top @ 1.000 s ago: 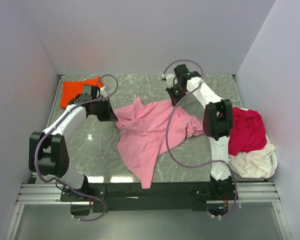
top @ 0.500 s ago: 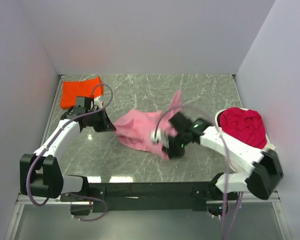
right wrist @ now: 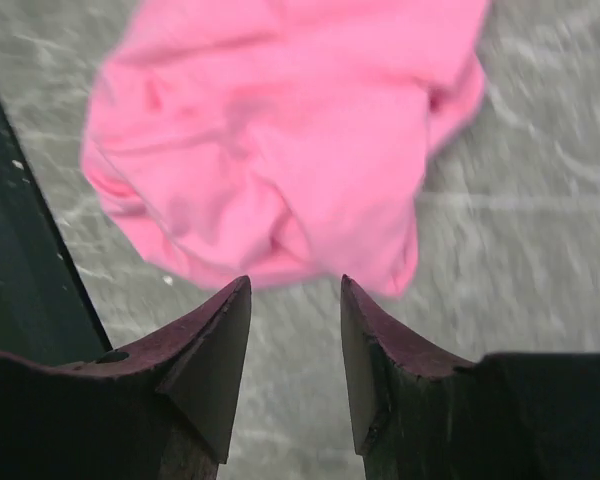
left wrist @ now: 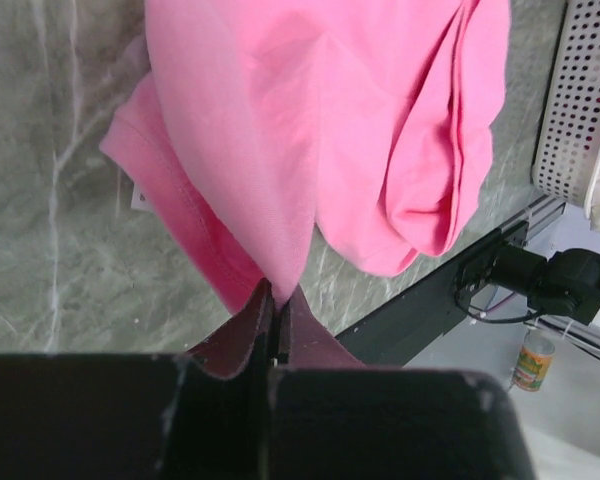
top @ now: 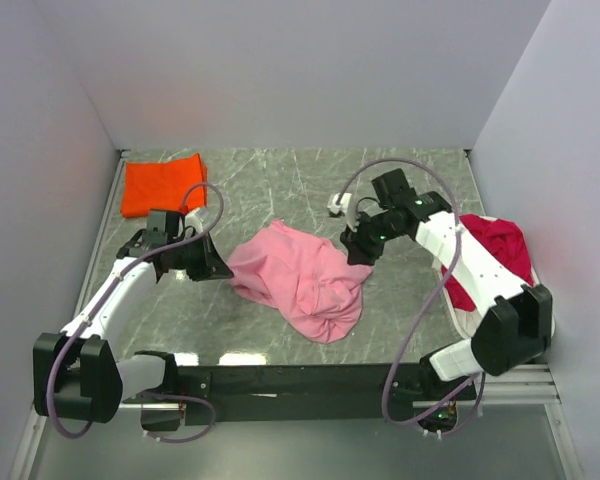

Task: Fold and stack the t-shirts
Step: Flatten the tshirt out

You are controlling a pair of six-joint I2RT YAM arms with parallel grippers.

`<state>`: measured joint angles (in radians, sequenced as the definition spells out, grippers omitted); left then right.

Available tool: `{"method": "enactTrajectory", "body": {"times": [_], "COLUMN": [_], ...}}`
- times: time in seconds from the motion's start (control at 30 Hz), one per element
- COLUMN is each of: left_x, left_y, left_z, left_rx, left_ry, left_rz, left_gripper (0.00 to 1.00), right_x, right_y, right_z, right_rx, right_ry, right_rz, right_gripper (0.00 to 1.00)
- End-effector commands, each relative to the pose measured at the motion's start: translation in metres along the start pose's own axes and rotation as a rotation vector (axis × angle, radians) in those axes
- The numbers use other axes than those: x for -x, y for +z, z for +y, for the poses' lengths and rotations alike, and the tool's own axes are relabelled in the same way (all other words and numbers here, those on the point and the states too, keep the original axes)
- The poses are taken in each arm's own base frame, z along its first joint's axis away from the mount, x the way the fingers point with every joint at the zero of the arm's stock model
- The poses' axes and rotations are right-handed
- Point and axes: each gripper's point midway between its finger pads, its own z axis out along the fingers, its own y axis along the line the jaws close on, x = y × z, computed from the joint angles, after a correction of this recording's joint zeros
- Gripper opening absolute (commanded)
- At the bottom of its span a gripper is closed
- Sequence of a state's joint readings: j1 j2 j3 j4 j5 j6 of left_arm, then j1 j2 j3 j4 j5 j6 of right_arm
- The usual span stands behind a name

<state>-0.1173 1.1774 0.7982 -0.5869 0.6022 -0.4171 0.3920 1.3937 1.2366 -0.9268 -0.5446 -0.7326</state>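
The pink tee [top: 300, 282] lies bunched in the middle of the tabletop [top: 280, 185]. A small white tag [left wrist: 140, 200] shows at its hem, too small to read. The left hand [top: 216, 268] is pinched tight on the tee's left edge, and the cloth rises into its closed fingers [left wrist: 230, 345]. The right hand [top: 360, 247] hangs just past the tee's far-right side, its fingers parted with nothing between them. An orange tee [top: 161, 186] lies folded square in the far-left corner. A crimson tee [top: 498, 255] sits in a white perforated basket [left wrist: 578, 90] at the right edge. The tabletop is grey-green and marble-like, with pale veins. Plain pale walls [top: 280, 70] close three sides.
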Motion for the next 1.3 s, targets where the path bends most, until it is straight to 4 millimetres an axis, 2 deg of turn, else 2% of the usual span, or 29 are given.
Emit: {"method": "enactTrajectory", "body": {"times": [0.0, 0.03, 0.13, 0.17, 0.27, 0.3, 0.33, 0.47, 0.63, 0.73, 0.83, 0.87, 0.93, 0.97, 1.03, 1.07, 1.1, 1.13, 1.17, 1.2, 1.23, 1.27], "left_x": [-0.009, -0.009, -0.012, -0.011, -0.012, -0.013, -0.013, -0.012, -0.013, -0.014, -0.014, -0.014, -0.013, -0.013, -0.012, -0.013, -0.014, -0.014, -0.017, -0.019, -0.020, -0.024], "left_y": [0.001, 0.001, 0.002, 0.002, 0.001, 0.000, 0.000, 0.000, 0.000, -0.001, -0.001, -0.001, -0.002, -0.003, -0.004, -0.005, -0.005, -0.006, -0.006, -0.007, -0.007, -0.007], "left_z": [-0.004, -0.004, -0.003, -0.003, -0.004, -0.004, -0.005, -0.006, -0.007, -0.007, -0.007, -0.007, -0.007, -0.007, -0.008, -0.009, -0.010, -0.011, -0.012, -0.013, -0.014, -0.014], "left_rx": [-0.039, -0.041, -0.047, -0.049, -0.050, -0.052, -0.055, -0.062, -0.066, -0.067, -0.067, -0.066, -0.064, -0.063, -0.065, -0.070, -0.073, -0.077, -0.085, -0.093, -0.097, -0.105], "left_ry": [-0.014, -0.015, -0.019, -0.018, -0.015, -0.016, -0.014, -0.013, -0.014, -0.011, -0.008, -0.011, -0.009, -0.007, -0.008, -0.009, -0.009, -0.013, -0.012, -0.016, -0.022, -0.027], "left_rz": [0.010, 0.012, 0.013, 0.010, 0.003, 0.002, 0.003, -0.001, -0.002, -0.004, -0.005, -0.007, -0.015, -0.018, -0.026, -0.024, -0.025, -0.025, -0.022, -0.016, -0.012, -0.006], "left_gripper": [0.00, 0.01, 0.01, 0.01, 0.00, 0.00, 0.01, 0.00, 0.00, 0.00, 0.00, 0.00, 0.00, 0.00, 0.00, 0.00, 0.00, 0.00, 0.00, 0.00, 0.00, 0.00], "right_x": [0.013, 0.016, 0.012, 0.017, 0.012, 0.013, 0.012, 0.009, -0.010, -0.016, -0.010, -0.003, 0.004, 0.016, 0.027, 0.031, 0.031, 0.028, 0.013, 0.002, -0.015, -0.044], "right_y": [0.019, 0.027, 0.043, 0.050, 0.063, 0.071, 0.075, 0.095, 0.120, 0.124, 0.120, 0.113, 0.100, 0.085, 0.063, 0.038, 0.025, 0.013, -0.011, -0.020, -0.030, -0.039], "right_z": [0.042, 0.059, 0.081, 0.092, 0.099, 0.096, 0.091, 0.092, 0.102, 0.098, 0.091, 0.086, 0.073, 0.068, 0.050, 0.021, 0.005, -0.012, -0.046, -0.061, -0.078, -0.096], "right_rx": [0.240, 0.290, 0.363, 0.379, 0.376, 0.359, 0.333, 0.344, 0.359, 0.332, 0.272, 0.225, 0.180, 0.142, 0.080, -0.020, -0.080, -0.139, -0.251, -0.302, -0.364, -0.416], "right_ry": [-0.074, -0.191, -0.399, -0.475, -0.623, -0.650, -0.666, -0.711, -0.767, -0.763, -0.739, -0.709, -0.649, -0.607, -0.520, -0.415, -0.361, -0.304, -0.183, -0.129, -0.073, 0.030], "right_rz": [-0.025, -0.012, 0.005, -0.003, 0.047, 0.054, 0.080, 0.150, 0.257, 0.289, 0.289, 0.275, 0.243, 0.195, 0.125, 0.077, 0.056, 0.045, 0.033, 0.045, 0.085, 0.132], "right_gripper": [0.49, 0.49, 0.50, 0.51, 0.51, 0.52, 0.52, 0.51, 0.49, 0.43, 0.09, 0.00, 0.00, 0.00, 0.00, 0.00, 0.00, 0.00, 0.00, 0.00, 0.00, 0.00]}}
